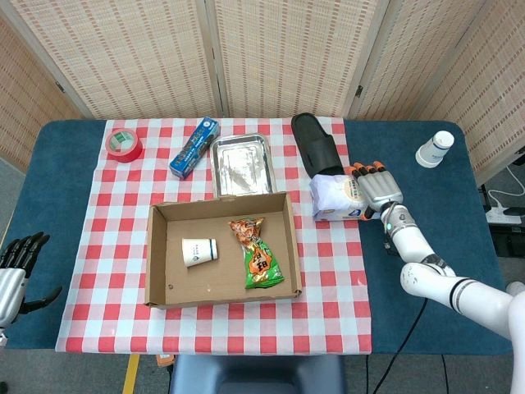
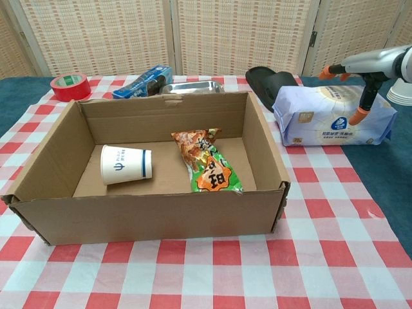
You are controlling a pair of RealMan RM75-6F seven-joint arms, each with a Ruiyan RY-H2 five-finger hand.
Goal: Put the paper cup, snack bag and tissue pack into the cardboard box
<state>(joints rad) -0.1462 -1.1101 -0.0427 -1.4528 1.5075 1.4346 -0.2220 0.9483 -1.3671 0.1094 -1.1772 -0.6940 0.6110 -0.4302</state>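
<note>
The blue surface carries a red-and-white checked cloth across its middle. On the cloth sits the open brown cardboard box, largest of the things. Inside it, the white paper cup lies on its side toward 9 o'clock, and the green-and-orange snack bag lies flat toward 3 o'clock, the two apart.

Outside the box, at 2 o'clock from it, the white-and-pale-blue tissue pack lies on the cloth's edge. The right hand is over the pack's 3 o'clock end, orange-tipped fingers spread, one tip down at the pack's front face; whether it grips the pack cannot be told.

At 12 o'clock from the pack lies a black slipper. At 12 o'clock from the box rests a shiny metal tray, then a blue foil-wrap box at 11 o'clock and a red tape roll at 10 o'clock. A white cup stack stands at 2 o'clock on the blue surface.

The left hand hangs at 9 o'clock over the surface's left end, fingers spread, holding nothing.
</note>
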